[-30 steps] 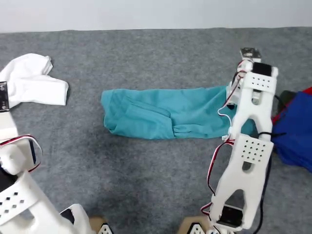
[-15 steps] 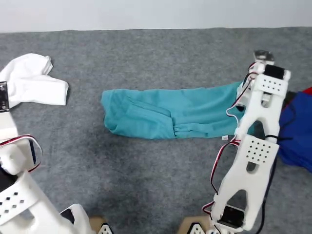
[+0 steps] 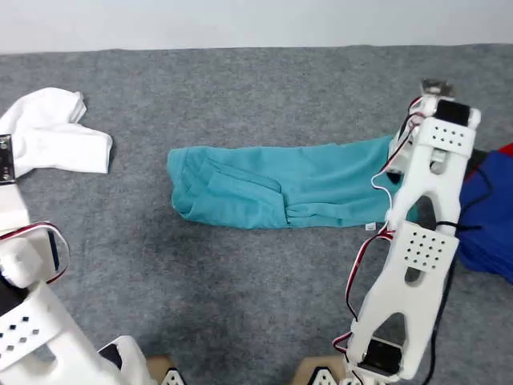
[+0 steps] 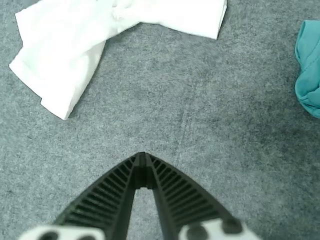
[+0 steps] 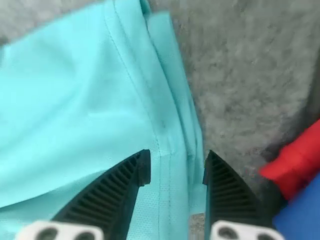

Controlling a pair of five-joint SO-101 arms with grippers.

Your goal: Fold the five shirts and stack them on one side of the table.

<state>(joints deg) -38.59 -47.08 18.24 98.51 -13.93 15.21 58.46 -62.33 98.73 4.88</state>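
At the far left of the grey table [image 3: 240, 313] we see a white shirt [image 3: 56, 136] lying rumpled, partly doubled over. Near it the left gripper [image 4: 144, 159] hangs above bare felt-like surface with its jaws pressed together and nothing between them. In the middle lies the teal shirt [image 3: 272, 192], stretched into a long band across the table with creases and a loose fold near its centre. At its right end the right gripper [image 5: 176, 155] sits over the cloth with its jaws moderately apart, one on each side of a stitched hem, and it grips nothing. Beyond that, at the right edge, we see a blue garment [image 3: 489, 220] with a bit of red cloth [image 3: 506, 150] beside it. We judge the teal shirt to be light, limp and thin. It will sag and drag on the rough surface rather than keep any shape, so a pinch on the doubled hem or a corner should hold better than a pinch on a single flat layer, which could slip out. The high view gives us the shirt's full length and where it lies among the other garments. The right wrist view adds the seam line, the fine knit and the gap between the jaws, and the left wrist view adds the white shirt's folded edges up close.
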